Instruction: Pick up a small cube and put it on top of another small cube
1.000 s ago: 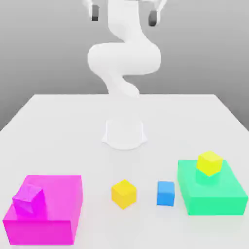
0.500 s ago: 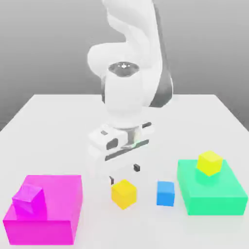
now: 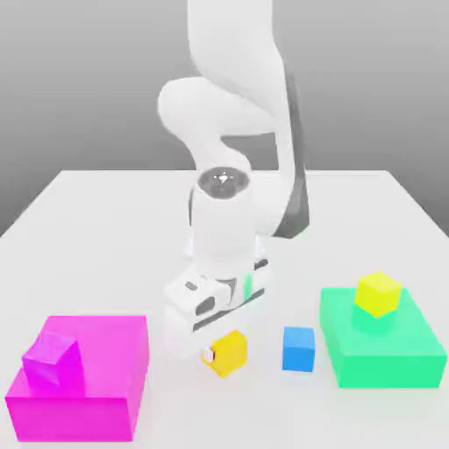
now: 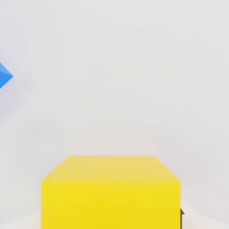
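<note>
The small golden orange-yellow cube [image 3: 233,351] rests on the white table [image 3: 105,228], near the front middle. My gripper [image 3: 226,351] has come down over it, closed on its sides, and one dark fingertip [image 3: 208,354] shows just at the cube's side on the exterior view's left. In the hand view the cube [image 4: 110,192] looms very close and a sliver of a dark finger [image 4: 181,213] sits beside its edge. A blue cube [image 3: 299,348] of about the same size stands on the table just to the exterior view's right, and its corner [image 4: 4,75] appears in the hand view.
A green block [image 3: 386,355] at the exterior view's right carries a paler lemon-yellow cube [image 3: 379,293]. A large magenta block [image 3: 96,386] at the front left has a small magenta cube [image 3: 53,359] against it. The arm's body stands behind the cubes.
The arm swung down from high above the table; over the last half second the hand dropped from just above the orange-yellow cube to table level around it.
</note>
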Controlling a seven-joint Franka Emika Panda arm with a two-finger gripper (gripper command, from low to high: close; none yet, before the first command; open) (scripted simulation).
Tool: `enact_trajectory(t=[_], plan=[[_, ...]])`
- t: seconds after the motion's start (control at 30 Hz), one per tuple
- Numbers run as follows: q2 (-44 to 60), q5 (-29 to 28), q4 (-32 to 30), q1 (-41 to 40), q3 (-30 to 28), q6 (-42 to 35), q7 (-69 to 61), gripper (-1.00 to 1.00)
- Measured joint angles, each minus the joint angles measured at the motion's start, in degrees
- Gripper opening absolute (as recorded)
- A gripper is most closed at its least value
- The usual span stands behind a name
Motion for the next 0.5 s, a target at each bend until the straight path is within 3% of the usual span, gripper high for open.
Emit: enact_trajectory(t=[0.2,0.5], plan=[[-11.75,-4.08,-1.25,1.50,0.59,-10.42,5.40,-1.00],[-24.39,2.74,5.02,15.19,15.83,-28.87,27.72,-1.00]])
